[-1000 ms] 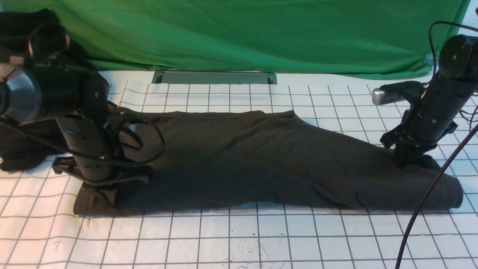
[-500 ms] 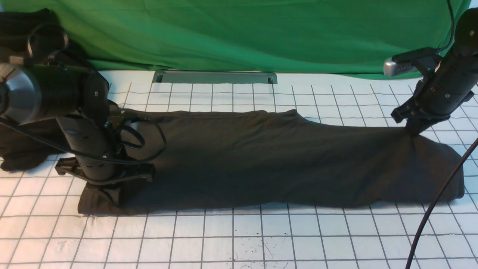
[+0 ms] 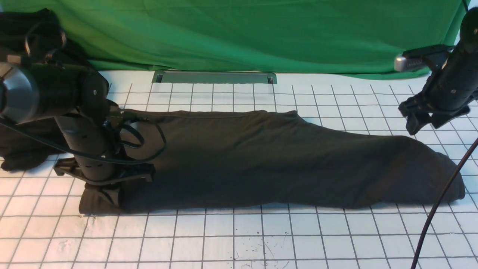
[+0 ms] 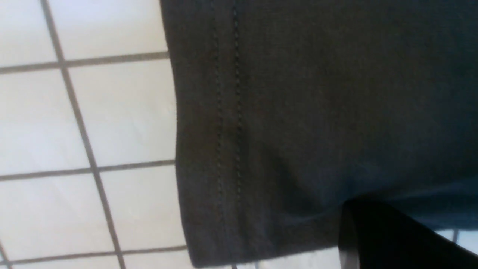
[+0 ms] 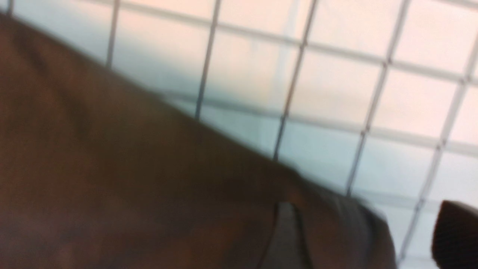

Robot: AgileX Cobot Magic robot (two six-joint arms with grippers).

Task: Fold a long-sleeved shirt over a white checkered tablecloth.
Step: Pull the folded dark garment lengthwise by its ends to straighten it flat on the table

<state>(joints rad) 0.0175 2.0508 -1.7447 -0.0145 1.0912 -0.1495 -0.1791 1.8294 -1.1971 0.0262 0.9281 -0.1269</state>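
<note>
The long-sleeved shirt (image 3: 261,160) lies as a long dark band across the white checkered tablecloth (image 3: 261,239), from left to right. My left gripper (image 3: 112,196) presses down at its near left corner, shut on the shirt's hem. The left wrist view shows that stitched hem (image 4: 224,130) over the checkered cloth (image 4: 112,112), with a dark finger (image 4: 392,239) against the fabric. My right gripper (image 3: 422,125) hangs open above the shirt's far right end, holding nothing. In the right wrist view, one dark fingertip (image 5: 455,235) stands apart from the shirt (image 5: 112,179) below.
A green cloth (image 3: 239,33) hangs along the back. A grey metal slot (image 3: 214,77) sits at its foot. Another black garment (image 3: 18,149) lies bunched at the far left behind my left arm. A black cable (image 3: 437,201) crosses the shirt's right end.
My right gripper rose up and to the right, lifted the shirt's right end, then opened and let it go. The cloth has not settled flat there. The left arm stayed put.
</note>
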